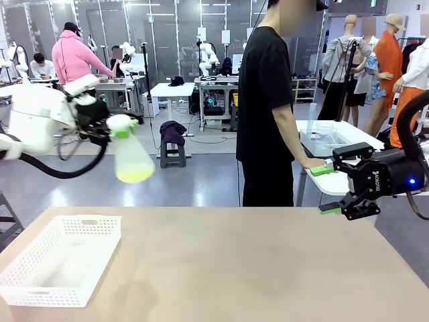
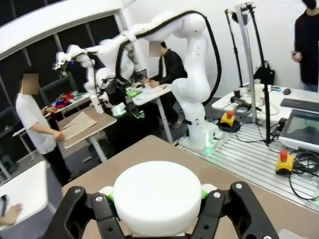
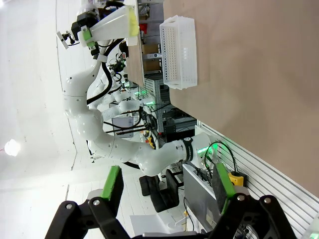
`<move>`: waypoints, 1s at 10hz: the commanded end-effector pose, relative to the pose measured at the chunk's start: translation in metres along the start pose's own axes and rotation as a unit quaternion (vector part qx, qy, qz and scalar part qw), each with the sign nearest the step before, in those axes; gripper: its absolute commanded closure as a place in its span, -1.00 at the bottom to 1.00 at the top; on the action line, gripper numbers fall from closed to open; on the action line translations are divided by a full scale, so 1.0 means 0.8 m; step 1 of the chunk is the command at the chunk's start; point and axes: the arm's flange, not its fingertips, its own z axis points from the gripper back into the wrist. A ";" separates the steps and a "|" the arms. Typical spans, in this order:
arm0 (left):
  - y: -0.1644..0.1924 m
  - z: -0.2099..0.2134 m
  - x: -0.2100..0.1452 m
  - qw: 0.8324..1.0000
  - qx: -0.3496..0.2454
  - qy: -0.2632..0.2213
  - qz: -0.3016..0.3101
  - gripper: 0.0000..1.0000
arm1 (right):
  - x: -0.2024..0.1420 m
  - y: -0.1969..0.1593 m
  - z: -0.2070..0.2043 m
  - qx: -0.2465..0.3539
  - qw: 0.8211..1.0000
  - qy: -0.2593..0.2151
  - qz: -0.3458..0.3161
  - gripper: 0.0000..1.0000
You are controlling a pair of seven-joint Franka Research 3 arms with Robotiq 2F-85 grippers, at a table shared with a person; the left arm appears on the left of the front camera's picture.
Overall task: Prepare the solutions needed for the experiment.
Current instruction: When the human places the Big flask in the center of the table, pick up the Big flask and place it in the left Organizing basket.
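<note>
Hiding flask point(image 1: 131, 158) neck, left jaws clamped

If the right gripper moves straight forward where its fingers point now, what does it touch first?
Probably nothing close: the right gripper points left above the table; the flask lies farther that way, but depth is unclear.

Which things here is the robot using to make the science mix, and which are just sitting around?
Part of the job:
- flask with the pale yellow liquid, held up in the air
- left gripper, shut on the flask's neck
- right gripper, open and holding nothing

Just sitting there:
- white basket on the table
- person across the table
</note>
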 end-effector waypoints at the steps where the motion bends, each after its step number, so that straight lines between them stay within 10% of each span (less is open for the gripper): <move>1: -0.052 0.057 0.019 0.998 0.053 0.000 -0.019 0.87 | 0.002 0.001 -0.002 0.009 1.000 -0.002 0.005 -0.81; 5: -0.187 0.140 -0.002 0.989 0.142 -0.019 -0.034 0.87 | 0.002 0.001 -0.002 0.009 1.000 -0.002 0.005 -0.81; 10: -0.302 0.123 -0.078 0.984 0.175 -0.014 0.017 0.87 | 0.002 0.001 -0.002 0.009 1.000 -0.002 0.005 -0.81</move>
